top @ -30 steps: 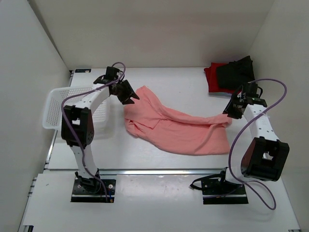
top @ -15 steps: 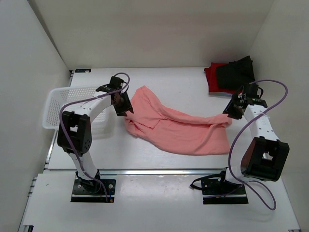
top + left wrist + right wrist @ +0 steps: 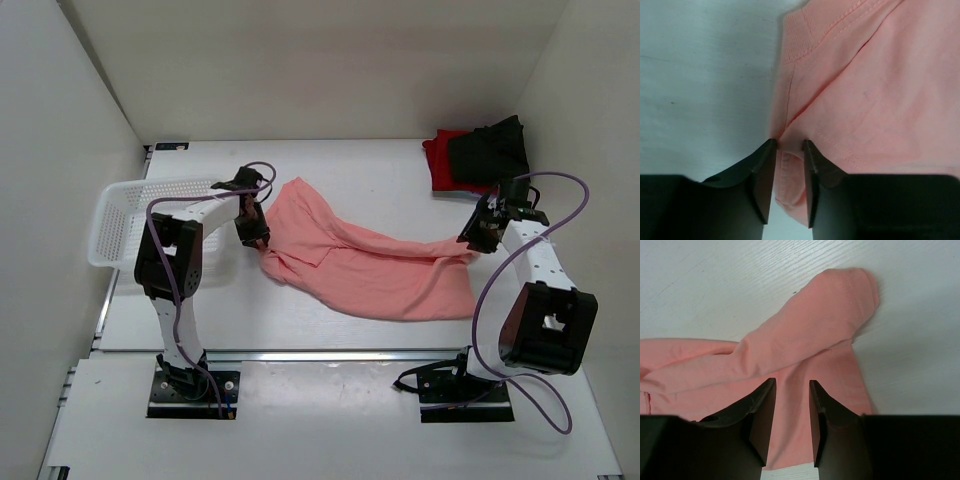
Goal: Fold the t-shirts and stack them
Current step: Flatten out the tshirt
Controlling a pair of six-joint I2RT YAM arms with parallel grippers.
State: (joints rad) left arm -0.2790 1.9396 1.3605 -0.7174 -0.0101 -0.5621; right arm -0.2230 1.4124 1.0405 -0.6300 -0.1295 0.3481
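Top external view: over the last second the left tool has swung down from beside the basket to the left edge of the salmon-pink t-shirt, which lies crumpled across the middle of the desk. Its jaws stand apart, straddling a raised fold of hem without yet pinching it. The right tool has barely moved, jaws likewise apart over the shirt's right sleeve. Both seem placed to grip and spread it; folding hasn't started.

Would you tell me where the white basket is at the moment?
Top view: the white basket sits at the left edge of the table, partly hidden by the left arm, with the salmon-pink t-shirt to its right.
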